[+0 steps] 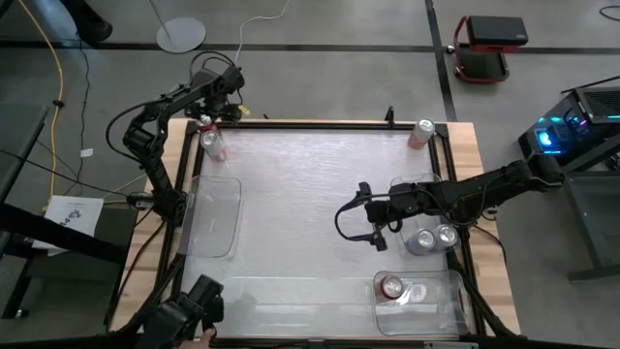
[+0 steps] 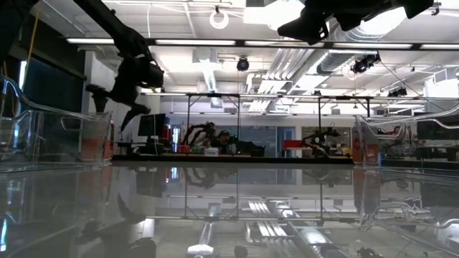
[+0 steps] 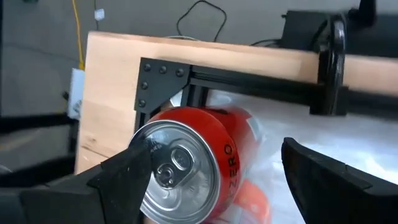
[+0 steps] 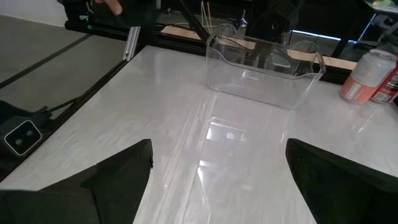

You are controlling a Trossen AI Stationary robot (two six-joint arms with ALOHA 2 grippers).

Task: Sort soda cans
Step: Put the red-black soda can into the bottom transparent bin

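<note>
A red soda can [image 1: 210,139] with a silver top [image 3: 179,173] stands at the table's far left corner. My left gripper [image 1: 207,123] hovers over it, open. Its fingers stand on either side of the can's top [image 3: 216,149], and no touch shows plainly. A pale pink can [image 1: 421,133] stands at the far right corner. Two silver cans [image 1: 433,237] stand near the right edge. A red can [image 1: 391,287] sits in the near right clear tray [image 1: 436,315]. My right gripper [image 1: 368,215] hangs open over bare table right of centre [image 4: 219,149].
A clear tray [image 1: 215,215] lies at the table's left side and shows ahead of my right gripper [image 4: 264,68]. Another clear tray [image 1: 415,189] sits under the right arm. A black frame rail [image 3: 261,84] borders the far edge. Open tabletop lies in the middle.
</note>
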